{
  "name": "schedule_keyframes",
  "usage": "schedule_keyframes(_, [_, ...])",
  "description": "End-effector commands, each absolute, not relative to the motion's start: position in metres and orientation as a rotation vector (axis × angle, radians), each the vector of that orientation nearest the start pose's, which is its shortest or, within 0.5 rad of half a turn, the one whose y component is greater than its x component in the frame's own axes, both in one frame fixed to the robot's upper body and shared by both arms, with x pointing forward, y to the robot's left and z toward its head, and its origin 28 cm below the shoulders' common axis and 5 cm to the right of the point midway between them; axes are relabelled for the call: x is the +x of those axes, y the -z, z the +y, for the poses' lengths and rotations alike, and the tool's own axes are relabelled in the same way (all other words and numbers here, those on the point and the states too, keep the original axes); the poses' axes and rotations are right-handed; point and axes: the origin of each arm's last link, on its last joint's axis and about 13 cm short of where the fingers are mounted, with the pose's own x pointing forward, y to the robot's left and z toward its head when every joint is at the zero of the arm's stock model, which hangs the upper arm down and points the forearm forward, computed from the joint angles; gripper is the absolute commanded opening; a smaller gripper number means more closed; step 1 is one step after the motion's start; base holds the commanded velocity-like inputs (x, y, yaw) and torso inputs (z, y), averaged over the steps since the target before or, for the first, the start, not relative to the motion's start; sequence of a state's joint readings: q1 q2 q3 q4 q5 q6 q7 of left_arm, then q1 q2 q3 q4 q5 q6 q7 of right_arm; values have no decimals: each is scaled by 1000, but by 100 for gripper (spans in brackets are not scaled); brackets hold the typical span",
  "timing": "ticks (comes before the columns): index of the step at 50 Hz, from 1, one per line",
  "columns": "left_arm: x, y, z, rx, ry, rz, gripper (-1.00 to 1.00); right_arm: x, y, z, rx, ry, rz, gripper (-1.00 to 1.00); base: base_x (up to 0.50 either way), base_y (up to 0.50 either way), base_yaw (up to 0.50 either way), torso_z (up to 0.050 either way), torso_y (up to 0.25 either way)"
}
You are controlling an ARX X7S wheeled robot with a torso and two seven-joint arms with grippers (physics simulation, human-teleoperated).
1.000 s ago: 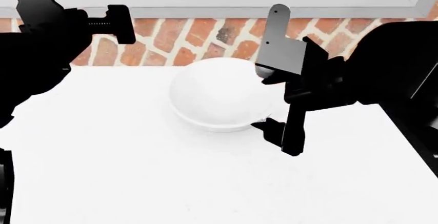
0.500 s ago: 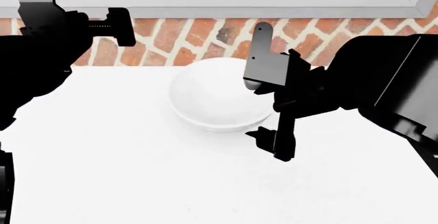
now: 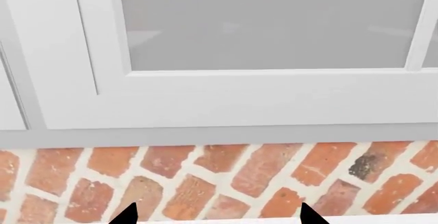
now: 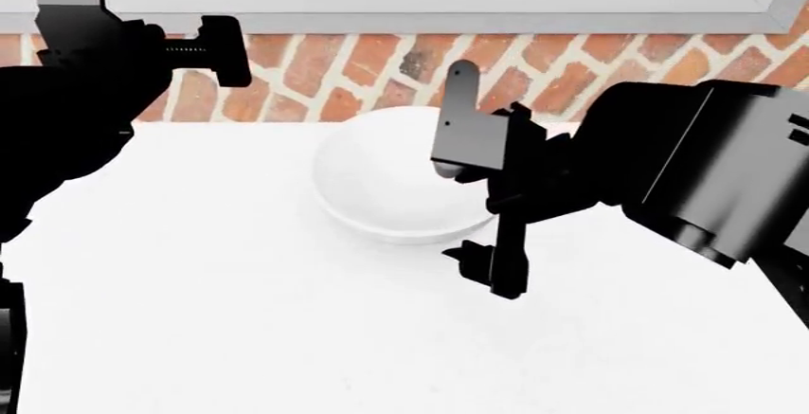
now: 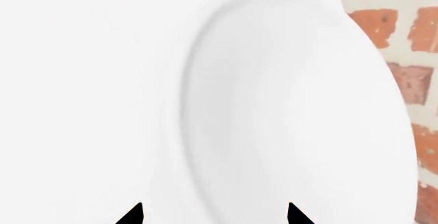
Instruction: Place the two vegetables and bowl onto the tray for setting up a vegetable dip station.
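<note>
The white bowl (image 4: 402,185) sat on the white table (image 4: 253,319) at centre frame, before the brick wall (image 4: 354,73). The right gripper (image 4: 471,215) hung spread at its right rim; the left gripper (image 3: 215,216), upper left, was parted and empty.

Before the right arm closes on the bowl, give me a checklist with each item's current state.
1. Right gripper open: ok, its fingertips show spread apart in the right wrist view.
2. Bowl rim between those fingertips: cannot tell, white on white.
3. Bowl upright on the table: ok.
4. Left gripper away from the bowl: ok, it faces the brick wall.
5. Tray in sight: not ok.
6. Cucumber and carrot in sight: not ok.
</note>
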State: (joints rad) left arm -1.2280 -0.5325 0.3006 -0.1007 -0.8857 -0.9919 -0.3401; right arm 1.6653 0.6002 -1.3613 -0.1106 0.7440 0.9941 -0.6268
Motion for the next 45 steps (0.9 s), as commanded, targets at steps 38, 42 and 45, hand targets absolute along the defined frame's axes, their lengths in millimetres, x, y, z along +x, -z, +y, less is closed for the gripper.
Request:
schedule_keyframes(38, [338,-297,275,6,32,44,100,361,-258,-99,-945,-1019,523,100,0,0,0,0,0])
schedule_keyframes(42, [338,-296,276,5,30,45,100,362,-258,-98,-955,-1017,514,100,0,0,0,0,0])
schedule_keyframes(45, [338,-296,276,5,30,46,100,363,-258,-98,-957,-1017,512,100,0,0,0,0,0])
